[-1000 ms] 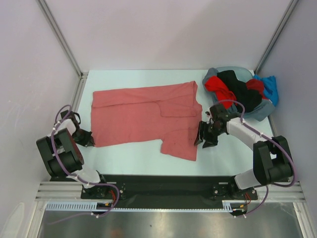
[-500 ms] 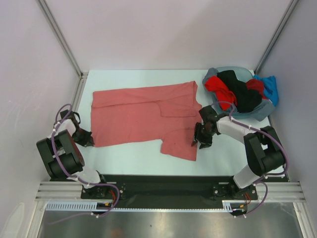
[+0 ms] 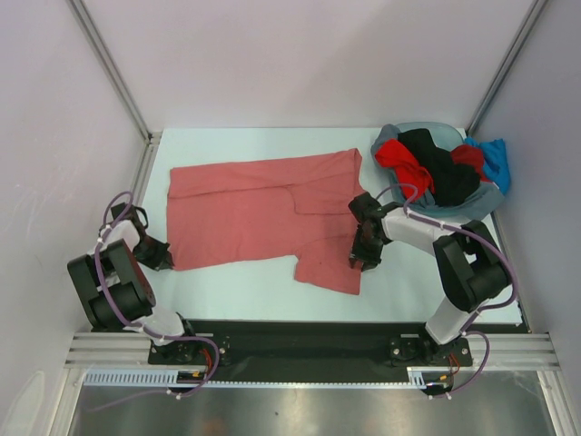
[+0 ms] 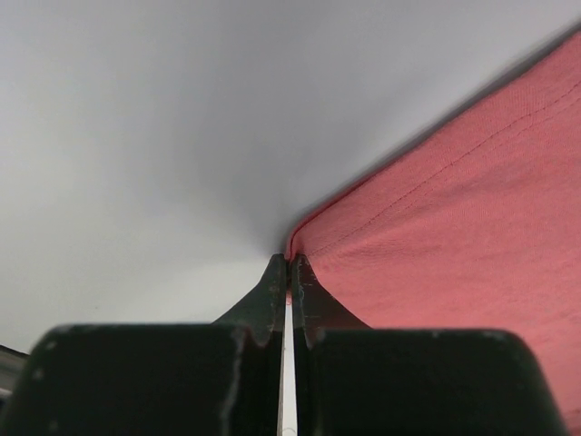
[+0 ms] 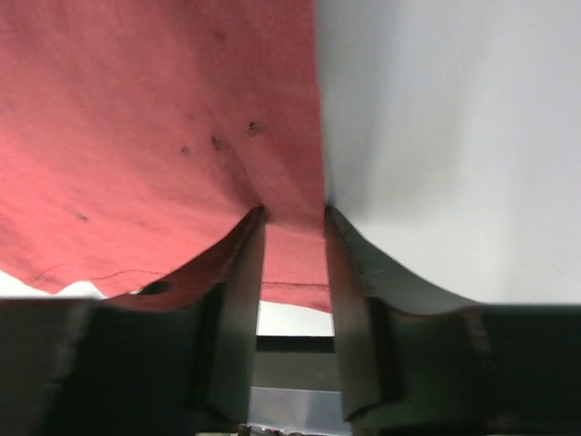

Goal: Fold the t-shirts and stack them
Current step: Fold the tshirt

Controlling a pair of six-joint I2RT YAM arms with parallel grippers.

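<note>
A salmon-red t-shirt [image 3: 254,209] lies spread on the pale table, its right part folded over. My left gripper [image 3: 159,254] sits at the shirt's near left corner. In the left wrist view the left gripper [image 4: 290,262] is shut, with the corner of the shirt [image 4: 454,236] pinched at its tips. My right gripper [image 3: 360,252] is at the shirt's right edge. In the right wrist view the right gripper [image 5: 292,216] is open, its jaws straddling the edge of the cloth [image 5: 163,127]. More t-shirts, red [image 3: 399,159], black [image 3: 445,173] and blue [image 3: 495,159], are piled at the back right.
The grey-blue basin [image 3: 481,204] holding the pile stands at the back right corner. Metal frame posts [image 3: 109,68] and side walls close in the table. A black rail [image 3: 290,336] runs along the near edge between the arm bases.
My right gripper has moved down at the shirt's right edge. The left gripper and the shirt have not moved.
</note>
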